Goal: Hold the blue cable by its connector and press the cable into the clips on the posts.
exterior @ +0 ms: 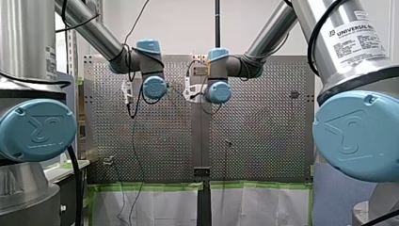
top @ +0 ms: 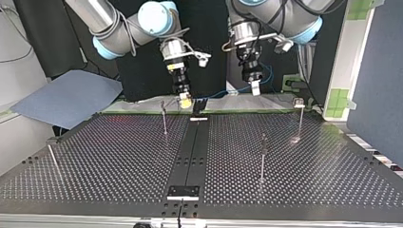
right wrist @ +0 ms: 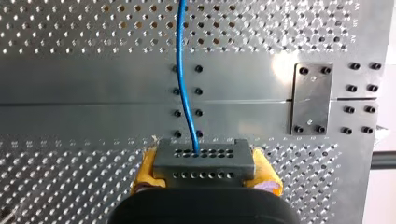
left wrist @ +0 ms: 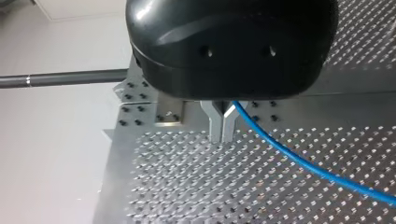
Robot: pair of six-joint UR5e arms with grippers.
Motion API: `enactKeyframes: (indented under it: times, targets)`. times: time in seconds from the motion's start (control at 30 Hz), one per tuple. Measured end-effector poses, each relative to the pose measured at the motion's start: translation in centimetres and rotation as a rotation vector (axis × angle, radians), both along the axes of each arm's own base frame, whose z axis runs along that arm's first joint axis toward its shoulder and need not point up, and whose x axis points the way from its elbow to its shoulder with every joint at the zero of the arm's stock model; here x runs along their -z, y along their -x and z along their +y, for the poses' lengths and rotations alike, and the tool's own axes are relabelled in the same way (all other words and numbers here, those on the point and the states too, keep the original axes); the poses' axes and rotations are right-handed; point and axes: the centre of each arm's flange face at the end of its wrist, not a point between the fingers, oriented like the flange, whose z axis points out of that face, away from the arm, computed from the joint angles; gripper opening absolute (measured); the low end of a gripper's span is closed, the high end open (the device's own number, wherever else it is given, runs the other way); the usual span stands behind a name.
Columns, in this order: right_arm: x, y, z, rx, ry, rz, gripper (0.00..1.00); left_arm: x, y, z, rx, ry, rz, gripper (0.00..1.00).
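At top view's far table [top: 119,156] edge, my right gripper [right wrist: 205,173] clamping grey connector [right wrist: 204,161] between yellow pads [right wrist: 144,170], my left gripper [left wrist: 223,127] pinching blue cable [left wrist: 299,161] nearby. Keeping cable taut, lowering squarely into clip [top: 162,102] on nearest post [top: 164,122] seeming best.

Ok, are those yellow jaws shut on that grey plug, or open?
Shut. In the right wrist view, the yellow pads press against both ends of the grey connector, from which the blue cable runs.

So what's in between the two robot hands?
Only the blue cable. In the top view it sags from the connector in my right gripper across to my left gripper.
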Motion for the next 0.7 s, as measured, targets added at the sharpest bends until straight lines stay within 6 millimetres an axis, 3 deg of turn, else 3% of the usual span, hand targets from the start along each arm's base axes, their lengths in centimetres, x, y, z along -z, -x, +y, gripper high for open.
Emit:
enactKeyframes:
  times: [0.17,0.33,0.7]
  targets:
    - [-0.2,-0.9,-0.2,-0.021,-0.007,0.005,0.00,-1.0,0.2,0.9,-0.017,-0.010,0.011,0.01]
    - [0.1,-2.4,-0.5,-0.049,-0.018,0.015,0.00,-0.8,0.1,1.7,-0.031,-0.034,0.048,0.01]
    - [-2.7,-4.6,-0.9,-0.073,0.004,-0.008,0.00,0.5,-1.6,3.3,-0.041,-0.086,0.106,0.01]
